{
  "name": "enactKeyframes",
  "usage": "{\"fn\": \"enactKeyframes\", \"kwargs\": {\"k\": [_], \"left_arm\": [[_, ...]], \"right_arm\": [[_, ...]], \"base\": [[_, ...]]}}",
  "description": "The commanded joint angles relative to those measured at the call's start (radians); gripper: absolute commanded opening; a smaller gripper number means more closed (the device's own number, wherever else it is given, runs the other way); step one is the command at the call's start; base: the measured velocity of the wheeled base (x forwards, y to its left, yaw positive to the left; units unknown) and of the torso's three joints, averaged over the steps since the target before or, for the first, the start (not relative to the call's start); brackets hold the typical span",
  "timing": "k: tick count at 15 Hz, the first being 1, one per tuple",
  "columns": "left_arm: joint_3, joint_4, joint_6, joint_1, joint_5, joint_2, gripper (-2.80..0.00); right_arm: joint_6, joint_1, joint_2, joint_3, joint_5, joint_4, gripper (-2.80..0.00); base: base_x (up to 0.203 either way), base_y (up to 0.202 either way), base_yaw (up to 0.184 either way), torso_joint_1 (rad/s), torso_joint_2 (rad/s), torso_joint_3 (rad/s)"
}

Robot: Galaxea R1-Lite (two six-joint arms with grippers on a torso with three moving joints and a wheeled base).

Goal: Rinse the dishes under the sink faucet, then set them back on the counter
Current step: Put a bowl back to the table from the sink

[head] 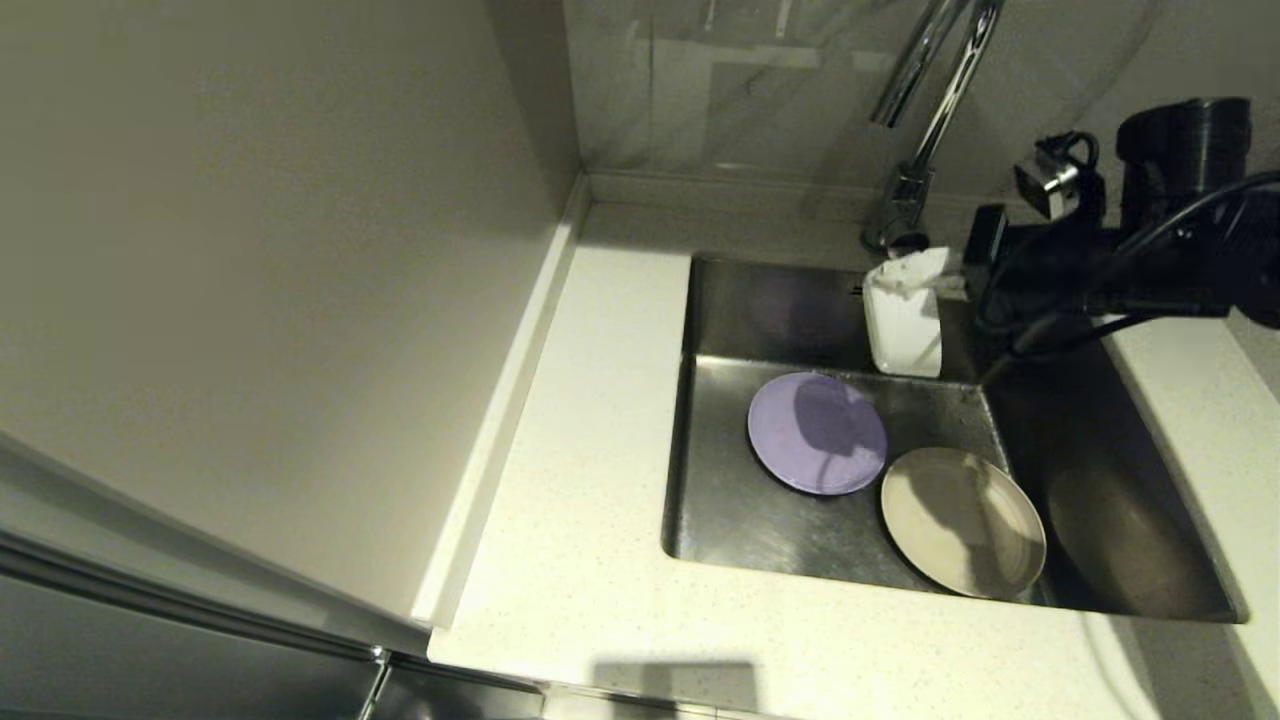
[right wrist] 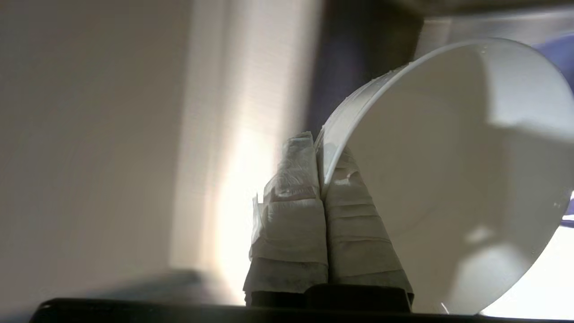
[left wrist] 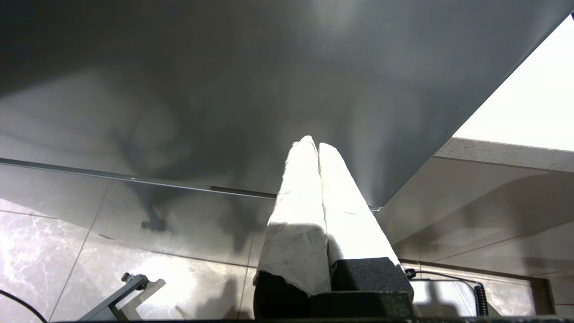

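The white bowl (head: pixel 904 318) is held on edge by its rim in the clamped right gripper (right wrist: pixel 319 177), over the far part of the sink (head: pixel 1150 560) just below the faucet (head: pixel 925 110). The lilac plate (head: pixel 817 432) and cream plate (head: pixel 962 521) are laid flat, touching, on the sink floor. The left gripper (left wrist: pixel 317 148) is kept pressed closed on nothing, below the counter (head: pixel 590 480).

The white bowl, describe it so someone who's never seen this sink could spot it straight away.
Start at the steel sink and look toward its back wall, below the chrome faucet. The white bowl hangs there on its side, its rim pinched by the right hand. Unlike the lilac plate and cream plate lying flat below, it is deep and held aloft.
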Motion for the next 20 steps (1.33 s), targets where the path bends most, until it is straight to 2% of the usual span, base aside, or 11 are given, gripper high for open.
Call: {"fn": "enactKeyframes", "kwargs": {"k": [1,4,6,8,10,13,14,15,16,18,20], "left_arm": [[0.0,-0.001,-0.001,0.0,0.001,-0.002,-2.8],[0.0,-0.001,-0.001,0.0,0.001,-0.002,-2.8],[0.0,-0.001,-0.001,0.0,0.001,-0.002,-2.8],[0.0,-0.001,-0.001,0.0,0.001,-0.002,-2.8],[0.0,-0.001,-0.001,0.0,0.001,-0.002,-2.8],[0.0,-0.001,-0.001,0.0,0.001,-0.002,-2.8],[0.0,-0.001,-0.001,0.0,0.001,-0.002,-2.8],[0.0,-0.001,-0.001,0.0,0.001,-0.002,-2.8],[0.0,-0.001,-0.001,0.0,0.001,-0.002,-2.8],[0.0,-0.001,-0.001,0.0,0.001,-0.002,-2.8],[0.0,-0.001,-0.001,0.0,0.001,-0.002,-2.8]], "right_arm": [[0.431,0.004,-0.038,-0.094,0.059,-0.001,-2.8],[0.856,-0.025,-0.041,-0.193,0.121,-0.002,-2.8],[1.062,-0.055,-0.04,-0.196,0.132,-0.031,-2.8],[1.084,-0.065,-0.046,-0.07,0.134,-0.079,-2.8],[1.059,-0.087,-0.064,0.066,0.136,-0.197,-2.8],[1.041,-0.111,-0.082,0.03,0.163,-0.314,-2.8],[1.002,-0.113,-0.095,0.044,0.191,-0.331,-2.8],[0.905,-0.117,-0.109,0.095,0.22,-0.338,-2.8],[0.733,-0.12,-0.127,0.16,0.239,-0.34,-2.8],[0.278,-0.133,-0.164,0.305,0.256,-0.311,-2.8],[-0.193,-0.171,-0.196,0.376,0.231,-0.16,-2.8]], "base": [[0.0,0.0,0.0,0.0,0.0,0.0],[0.0,0.0,0.0,0.0,0.0,0.0],[0.0,0.0,0.0,0.0,0.0,0.0],[0.0,0.0,0.0,0.0,0.0,0.0],[0.0,0.0,0.0,0.0,0.0,0.0],[0.0,0.0,0.0,0.0,0.0,0.0],[0.0,0.0,0.0,0.0,0.0,0.0],[0.0,0.0,0.0,0.0,0.0,0.0],[0.0,0.0,0.0,0.0,0.0,0.0],[0.0,0.0,0.0,0.0,0.0,0.0],[0.0,0.0,0.0,0.0,0.0,0.0]]}}
